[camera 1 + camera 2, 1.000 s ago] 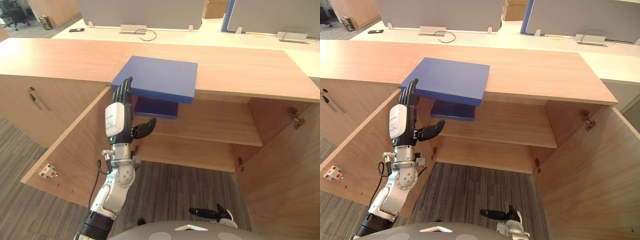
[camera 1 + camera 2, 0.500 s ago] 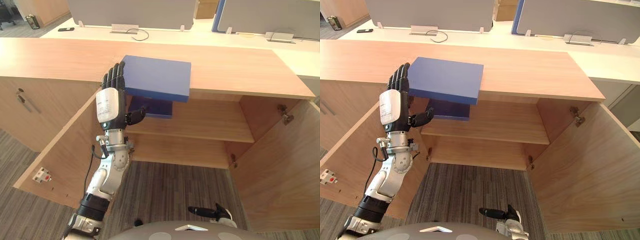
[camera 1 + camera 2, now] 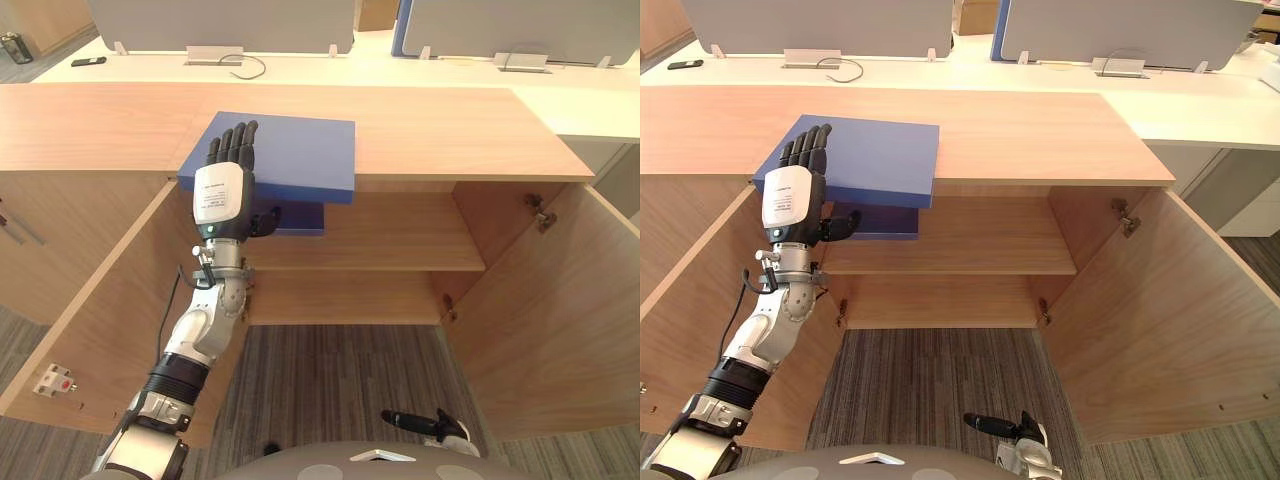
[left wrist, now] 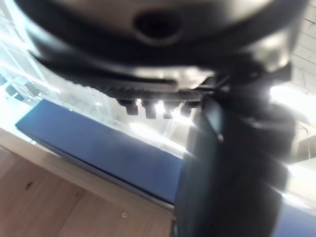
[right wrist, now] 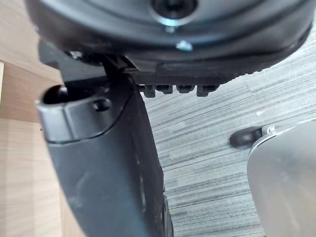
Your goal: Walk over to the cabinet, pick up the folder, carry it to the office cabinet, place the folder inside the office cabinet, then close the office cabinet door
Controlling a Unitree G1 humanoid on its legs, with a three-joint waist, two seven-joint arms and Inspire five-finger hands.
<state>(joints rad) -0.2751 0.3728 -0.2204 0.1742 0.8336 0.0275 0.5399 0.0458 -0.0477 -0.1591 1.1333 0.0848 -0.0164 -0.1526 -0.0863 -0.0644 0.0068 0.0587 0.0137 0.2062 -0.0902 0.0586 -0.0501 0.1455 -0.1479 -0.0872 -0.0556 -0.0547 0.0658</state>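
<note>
The cabinet [image 3: 450,130] stands with both of its 2 doors swung open. The left door [image 3: 110,300] hangs out from the cabinet's left side. Just inside that door, the left hand [image 3: 222,195] is raised against the cabinet's front edge. Its fingers [image 3: 232,140] lie straight and flat over the top of the blue folder [image 3: 300,160], and the thumb [image 3: 265,222] sticks out below the folder's front edge. Whether the thumb touches the folder cannot be told.

The folder rests on the cabinet top, left of centre, with its front edge overhanging the opening. Directly below it, a second blue item [image 3: 300,217] lies on the upper shelf [image 3: 400,245].

The right hand [image 3: 415,422] hangs low over the carpet [image 3: 330,380] in front of the cabinet, fingers relaxed and holding nothing. The right door [image 3: 530,320] stands open at the cabinet's right side.
</note>
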